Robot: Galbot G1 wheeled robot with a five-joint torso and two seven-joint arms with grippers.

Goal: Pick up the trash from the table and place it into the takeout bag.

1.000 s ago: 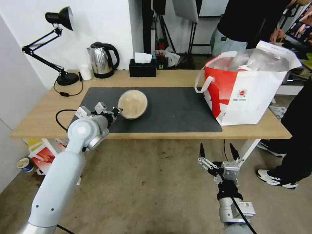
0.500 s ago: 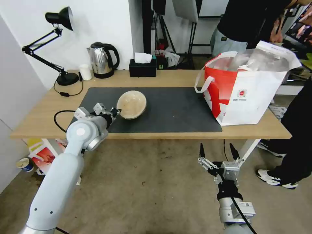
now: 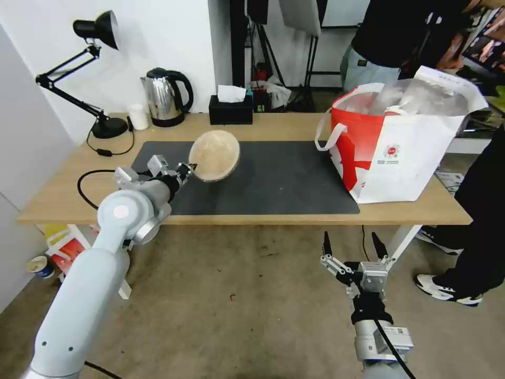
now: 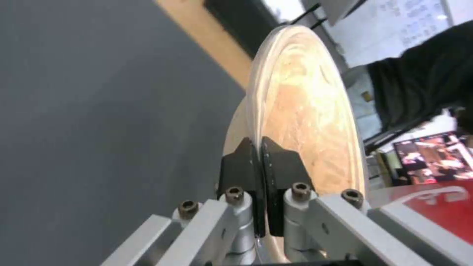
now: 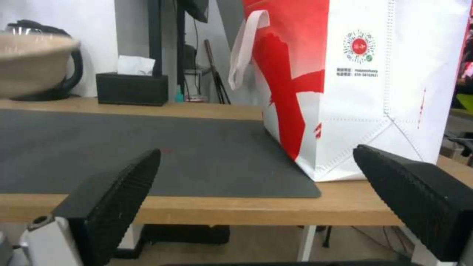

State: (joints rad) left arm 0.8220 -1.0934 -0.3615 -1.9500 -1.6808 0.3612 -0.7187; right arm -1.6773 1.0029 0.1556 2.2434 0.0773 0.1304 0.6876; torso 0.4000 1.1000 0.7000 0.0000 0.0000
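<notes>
A beige paper bowl (image 3: pixel 214 155), the trash in view, hangs tilted above the dark grey mat (image 3: pixel 273 181) on the table (image 3: pixel 63 195). My left gripper (image 3: pixel 188 169) is shut on the bowl's rim (image 4: pixel 258 122), pinching it between both fingertips (image 4: pixel 246 162). The bowl (image 5: pixel 29 64) also appears raised over the mat in the right wrist view. The takeout bag (image 3: pixel 405 152), white with a red side panel and foil lining, stands open at the table's right end (image 5: pixel 364 81). My right gripper (image 3: pixel 352 247) waits open below the table's front edge (image 5: pixel 256 177).
A black desk lamp (image 3: pixel 94 73), small white cup (image 3: pixel 138 116), steel kettle (image 3: pixel 165 97) and black tissue box (image 3: pixel 230 108) line the table's back edge. A black cable (image 3: pixel 87 181) loops near my left arm. A person in dark clothes stands behind and right of the bag.
My left gripper has lifted the paper bowl off the mat and carried it upward and slightly away from me. The right arm has not moved.
</notes>
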